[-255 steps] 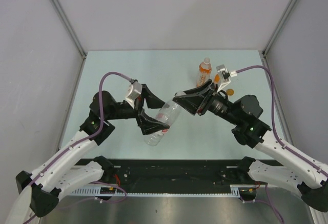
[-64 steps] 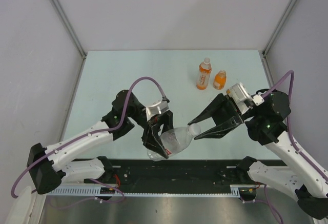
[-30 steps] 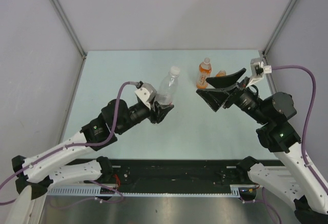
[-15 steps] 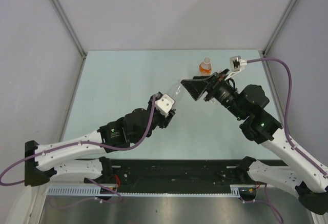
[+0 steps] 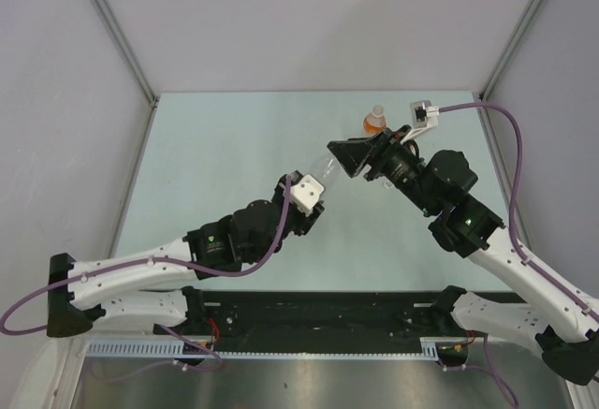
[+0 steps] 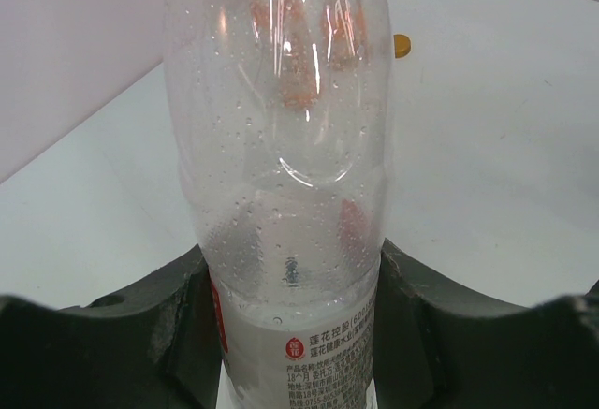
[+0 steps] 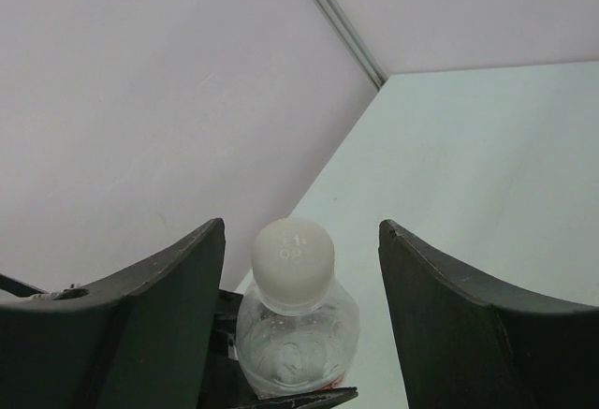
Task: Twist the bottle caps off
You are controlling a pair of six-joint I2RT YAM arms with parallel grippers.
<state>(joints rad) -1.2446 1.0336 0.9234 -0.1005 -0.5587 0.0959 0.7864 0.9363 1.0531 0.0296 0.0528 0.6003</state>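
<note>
My left gripper (image 6: 295,339) is shut on the labelled lower body of a clear bottle (image 6: 281,147) with a white-red label and holds it off the table. In the top view the left gripper (image 5: 315,189) tilts the clear bottle (image 5: 326,172) towards my right gripper (image 5: 337,159). The right wrist view looks down on the bottle's white cap (image 7: 293,252). My right gripper (image 7: 301,233) stands open around that cap, with a gap on each side. The taller orange-drink bottle (image 5: 374,122) stands capped behind the right arm. The squat orange bottle is hidden.
A loose orange cap (image 6: 401,46) lies on the pale green table (image 5: 215,147). Grey walls close in the table (image 7: 487,147) on the left, back and right. The right arm's cable (image 5: 487,109) arcs near the right wall.
The left arm brought the clear bottle from upright to a tilt nearer the centre. The right gripper moved left over the cap and its jaws narrowed.
</note>
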